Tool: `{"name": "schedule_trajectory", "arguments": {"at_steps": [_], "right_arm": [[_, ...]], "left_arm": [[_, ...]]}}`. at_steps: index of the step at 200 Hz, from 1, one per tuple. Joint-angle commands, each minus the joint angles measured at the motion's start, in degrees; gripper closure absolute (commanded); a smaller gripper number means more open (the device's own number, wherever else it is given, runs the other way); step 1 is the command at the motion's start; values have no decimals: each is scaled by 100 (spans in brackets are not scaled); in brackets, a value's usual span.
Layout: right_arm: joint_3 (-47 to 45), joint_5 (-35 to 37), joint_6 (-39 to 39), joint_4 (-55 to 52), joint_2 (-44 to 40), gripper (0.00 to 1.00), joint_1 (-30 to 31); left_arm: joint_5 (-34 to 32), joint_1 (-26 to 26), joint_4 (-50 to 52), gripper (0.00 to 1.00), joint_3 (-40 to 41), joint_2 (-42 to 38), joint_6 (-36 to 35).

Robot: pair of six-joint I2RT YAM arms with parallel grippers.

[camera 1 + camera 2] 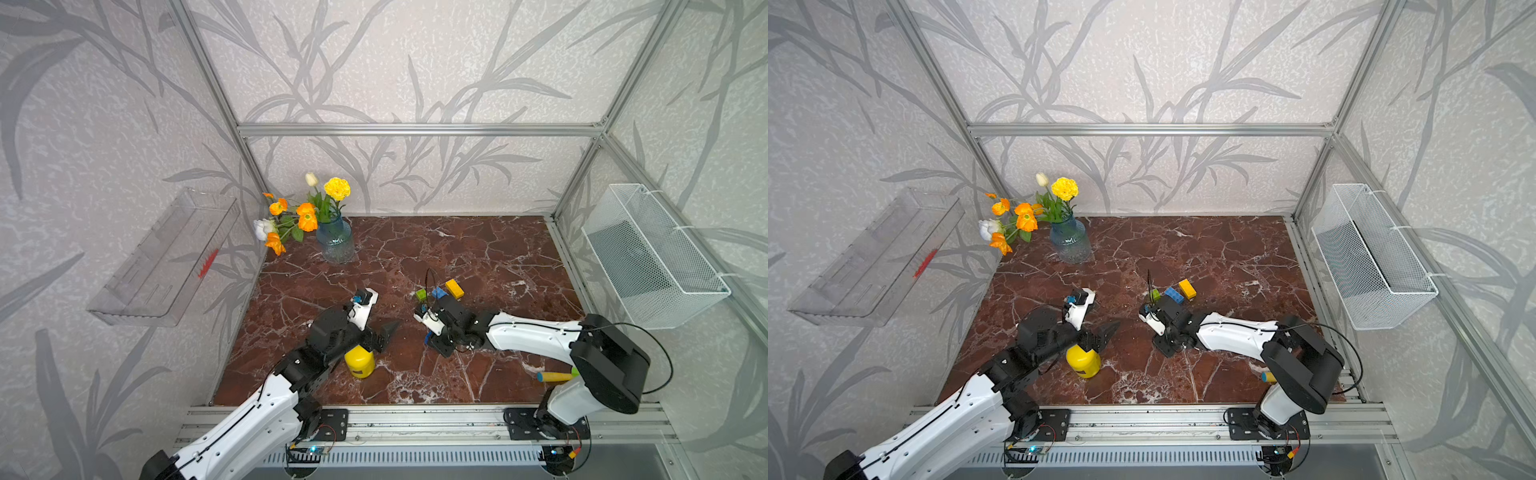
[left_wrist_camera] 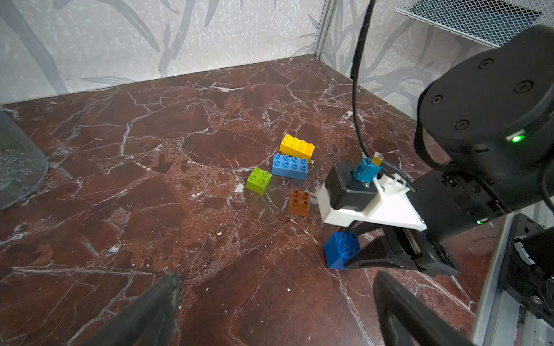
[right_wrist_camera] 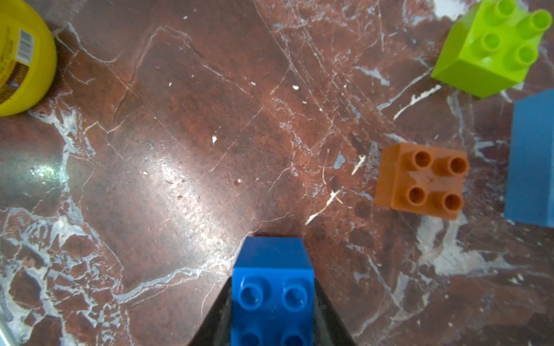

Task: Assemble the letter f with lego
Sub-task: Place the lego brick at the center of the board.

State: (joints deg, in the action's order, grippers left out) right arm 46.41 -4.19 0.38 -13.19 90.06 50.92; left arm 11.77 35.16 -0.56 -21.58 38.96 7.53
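L claw (image 2: 275,280) is held wide and empty, prob. to steady the build. Dk-blue brick (image 3: 271,254) is pinched studs-up in R claw (image 3: 272,314), likely as the base piece. Beyond it, orange (image 2: 299,202), green (image 2: 259,179), lt-blue (image 2: 290,166) and yellow (image 2: 297,147) bricks are left loose, none joined yet.

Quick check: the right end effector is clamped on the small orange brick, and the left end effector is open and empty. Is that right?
Not quite. The right end effector is clamped on the small dark-blue brick, as the right wrist view shows; the orange brick lies loose on the table. The left end effector is open and empty.
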Motion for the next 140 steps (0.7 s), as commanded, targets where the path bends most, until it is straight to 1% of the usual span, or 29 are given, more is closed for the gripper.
{"name": "schedule_trajectory", "arguments": {"at_steps": [1,41,71,92,112,140], "right_arm": [[196,-94,-108,-110,154,67,42],[316,-191,-170,-189,305,62,48],[377,-184,-172,-246,294,55,50],[385,-130,-157,-260,173,50,50],[429,-96,-135,-343,-6,47,50],[539,128,-48,-592,-369,44,-21]], "left_arm": [[92,24,-2,1,-86,-82,-1],[92,29,21,0,-65,-147,13],[76,32,56,1,-40,-206,21],[73,27,58,1,-30,-242,22],[82,32,88,1,-30,-270,28],[167,29,60,0,-5,-301,30]]}}
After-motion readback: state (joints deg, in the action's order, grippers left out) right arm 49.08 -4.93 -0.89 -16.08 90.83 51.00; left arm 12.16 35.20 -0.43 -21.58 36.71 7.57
